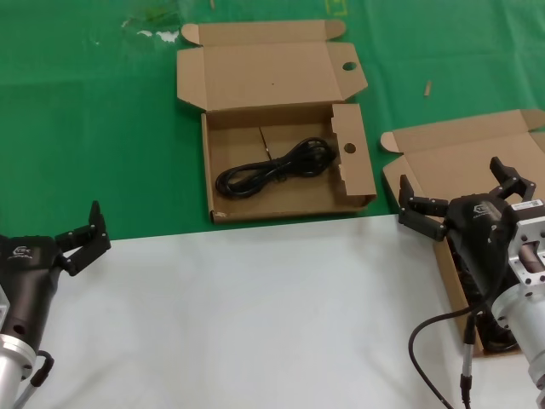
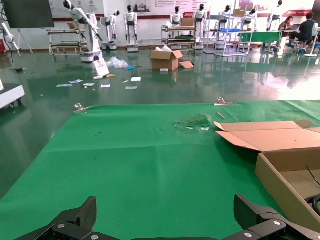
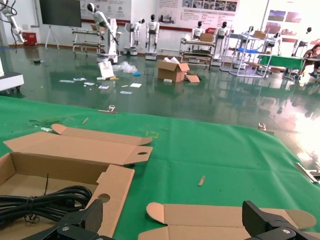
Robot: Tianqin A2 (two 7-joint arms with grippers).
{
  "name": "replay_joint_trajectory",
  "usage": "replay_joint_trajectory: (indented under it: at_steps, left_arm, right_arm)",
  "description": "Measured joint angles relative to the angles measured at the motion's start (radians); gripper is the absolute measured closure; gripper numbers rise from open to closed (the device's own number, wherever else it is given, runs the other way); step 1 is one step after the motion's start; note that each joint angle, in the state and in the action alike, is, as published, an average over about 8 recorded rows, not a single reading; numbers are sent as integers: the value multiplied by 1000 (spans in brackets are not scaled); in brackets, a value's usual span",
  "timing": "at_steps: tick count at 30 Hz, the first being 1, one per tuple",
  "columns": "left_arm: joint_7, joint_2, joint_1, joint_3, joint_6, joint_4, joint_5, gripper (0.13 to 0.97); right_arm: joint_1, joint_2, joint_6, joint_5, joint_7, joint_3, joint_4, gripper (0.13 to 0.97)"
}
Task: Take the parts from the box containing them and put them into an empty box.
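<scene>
Inside the holed corrugated box (image 1: 289, 170) I'm seeing one glossy black cable (image 1: 277, 169) lying coiled; the plain-lidded box (image 1: 477, 153) is possibly holding more. Both claws, left (image 1: 83, 236) and right (image 1: 460, 192), are hovering spread.

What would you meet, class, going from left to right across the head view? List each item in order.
Left pincer → box with the round holes, holding a coiled black cable → right pincer, above the plain-lidded box at the right edge.
</scene>
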Motion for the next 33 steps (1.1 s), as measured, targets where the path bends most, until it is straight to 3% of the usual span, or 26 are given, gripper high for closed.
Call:
replay_joint_trajectory:
  at_steps: [33]
  left_arm:
    - [0, 0, 0, 0, 0, 0, 0, 132]
  right_arm:
    - [0, 0, 0, 0, 0, 0, 0, 129]
